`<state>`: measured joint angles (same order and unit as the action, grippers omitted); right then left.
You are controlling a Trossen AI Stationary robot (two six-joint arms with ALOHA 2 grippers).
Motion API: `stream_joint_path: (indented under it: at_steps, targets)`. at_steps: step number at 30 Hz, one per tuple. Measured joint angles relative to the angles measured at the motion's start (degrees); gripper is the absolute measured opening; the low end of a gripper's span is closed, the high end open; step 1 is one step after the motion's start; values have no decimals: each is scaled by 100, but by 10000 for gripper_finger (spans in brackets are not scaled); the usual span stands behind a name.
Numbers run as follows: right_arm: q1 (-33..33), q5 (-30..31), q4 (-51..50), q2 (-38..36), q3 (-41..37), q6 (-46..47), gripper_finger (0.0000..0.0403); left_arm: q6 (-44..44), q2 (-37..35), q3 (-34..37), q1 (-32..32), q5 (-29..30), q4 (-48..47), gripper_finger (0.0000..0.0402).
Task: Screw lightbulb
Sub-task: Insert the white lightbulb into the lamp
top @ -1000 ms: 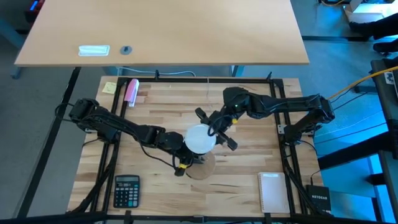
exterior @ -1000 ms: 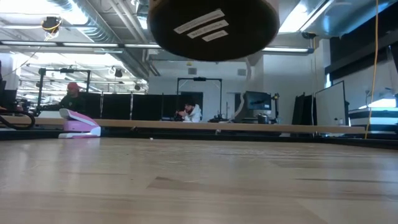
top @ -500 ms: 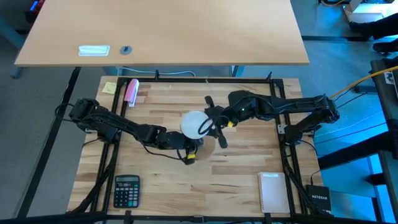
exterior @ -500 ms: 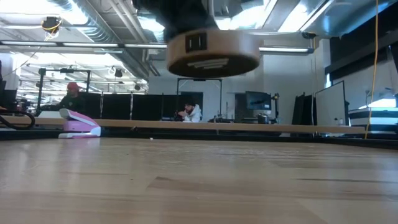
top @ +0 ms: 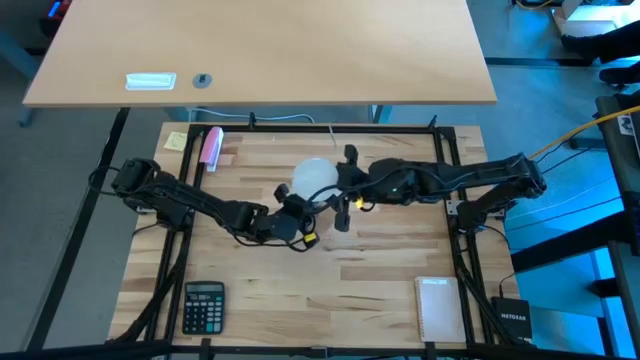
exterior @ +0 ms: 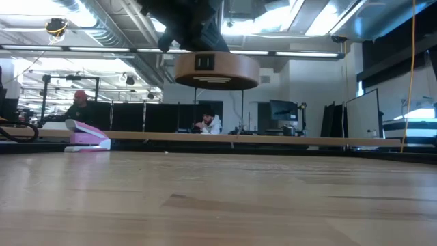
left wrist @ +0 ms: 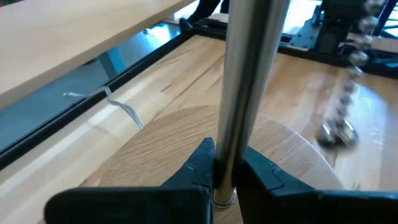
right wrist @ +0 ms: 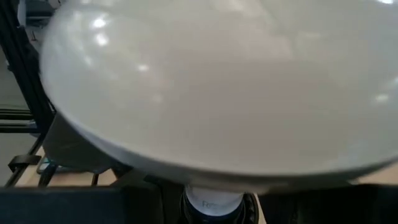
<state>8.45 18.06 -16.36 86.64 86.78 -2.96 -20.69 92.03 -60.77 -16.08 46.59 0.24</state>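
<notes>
The high view shows the right gripper [top: 335, 198] grasping the lightbulb [top: 314, 176] mid-table. The left gripper [top: 298, 215] is clenched on a metal rod [left wrist: 249, 81] above the wooden disc [exterior: 217, 70], held off the table [top: 390, 270].

A broad white lightbulb [right wrist: 217, 87] globe fills nearly the whole right wrist view, its pale neck [right wrist: 213, 203] dropping into a dark socket collar [right wrist: 249, 205], with black frame bars [right wrist: 22, 93] off beside it.
</notes>
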Motion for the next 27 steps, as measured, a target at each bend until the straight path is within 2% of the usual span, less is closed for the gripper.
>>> stream_joint_path:
  at_steps: [4, 12, 20, 23, 27]
  targets:
    - [-15, -173, 33, 26, -5, -37, 156, 18, 1, 0, -12, 13, -69, 26]
    - [-33, -1156, 39, 45, -14, -377, 160, 334, 0, -4, -15, -301, -285, 26]
    - [-31, -1239, 66, 53, -44, -378, 290, 330, -48, -42, -13, -296, -356, 26]
    - [-31, -1251, 40, -26, -42, -376, 311, 333, -35, -33, -20, -312, -399, 26]
    - [-26, -1311, -447, -296, -42, -367, 316, 330, -31, -29, -17, -425, -415, 26]
